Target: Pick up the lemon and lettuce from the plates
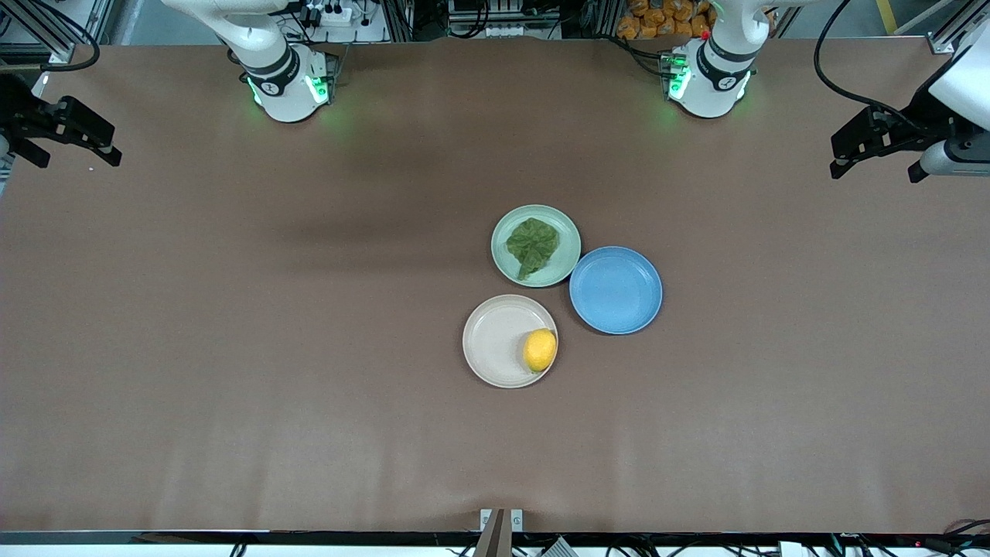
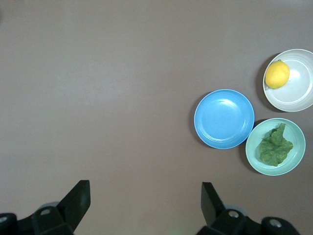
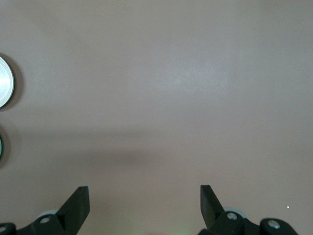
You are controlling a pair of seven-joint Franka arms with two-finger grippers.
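Observation:
The lemon (image 1: 540, 350) lies on the beige-cream plate (image 1: 491, 340), at the edge toward the left arm's end. The lettuce (image 1: 532, 246) lies flat on the pale mint plate (image 1: 568, 232), farther from the front camera. The left wrist view shows the lemon (image 2: 277, 74), the beige plate (image 2: 301, 90), the lettuce (image 2: 275, 147) and the mint plate (image 2: 297, 131). My left gripper (image 1: 874, 164) (image 2: 145, 196) is open and empty over the left arm's end of the table. My right gripper (image 1: 77, 153) (image 3: 145, 200) is open and empty over the right arm's end. Both are well apart from the plates.
An empty blue plate (image 1: 616, 290) (image 2: 224, 118) sits beside the mint plate, toward the left arm's end, touching or nearly touching it. The three plates cluster at mid-table. The right wrist view shows only slivers of the beige plate (image 3: 5, 82) and the mint plate (image 3: 1, 147).

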